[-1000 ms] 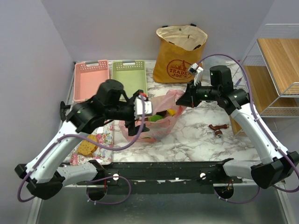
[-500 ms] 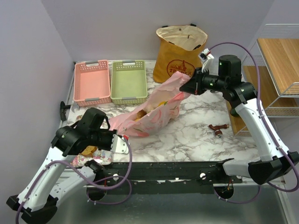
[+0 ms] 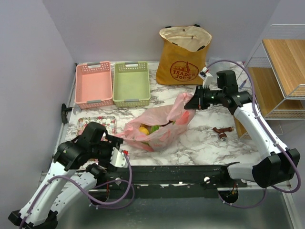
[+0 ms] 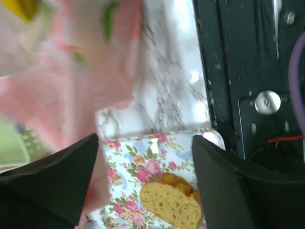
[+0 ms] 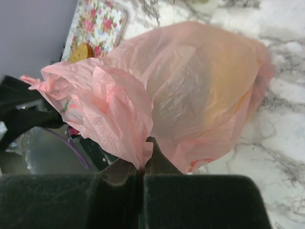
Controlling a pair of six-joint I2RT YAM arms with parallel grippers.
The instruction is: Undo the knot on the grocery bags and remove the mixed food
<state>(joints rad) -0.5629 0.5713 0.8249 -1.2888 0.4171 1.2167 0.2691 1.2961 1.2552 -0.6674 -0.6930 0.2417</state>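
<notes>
The right jaws are pressed together on a bunched fold at the far-right top of the pink bag (image 3: 159,126), which sags on the marble desk (image 3: 205,140) between the arms. The left jaws are spread and empty over the floral tray (image 4: 128,152), which holds a bread slice (image 4: 169,202); the bag lies just beyond them. A lemon (image 3: 143,129) and a green item (image 3: 154,128) show inside the bag. The yellow tote (image 3: 183,57) stands upright behind. Half a second ago the bag was stretched up toward the tote; now it hangs lower and slacker.
</notes>
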